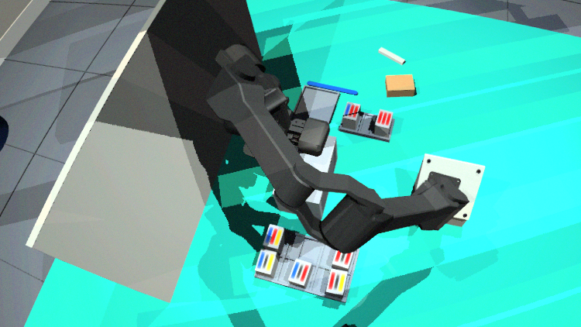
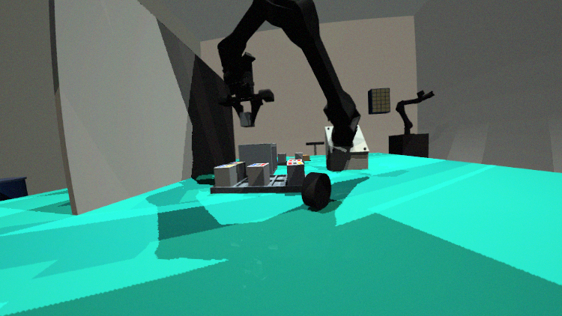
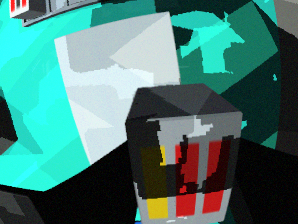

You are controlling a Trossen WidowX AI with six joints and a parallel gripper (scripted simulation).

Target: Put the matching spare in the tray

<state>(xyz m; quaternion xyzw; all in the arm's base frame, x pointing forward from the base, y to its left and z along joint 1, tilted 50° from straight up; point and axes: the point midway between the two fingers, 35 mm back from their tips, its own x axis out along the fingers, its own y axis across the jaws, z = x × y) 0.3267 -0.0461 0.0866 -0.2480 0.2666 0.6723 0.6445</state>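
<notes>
Claw (image 2: 246,111) grips yellow-red-red spare (image 3: 184,169) (held aloft).

Arm arched high, gripper pointing down

The gripper (image 2: 247,114) hangs clamped on a small spare block (image 3: 186,163), held well above the table.

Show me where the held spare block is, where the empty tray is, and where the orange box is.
held spare block (image 3: 182,163), wrist view, on its striped yellow and red face.
tray (image 1: 321,101), top view, on its bare grey floor.
orange box (image 1: 400,84), top view, on its top face.
</notes>
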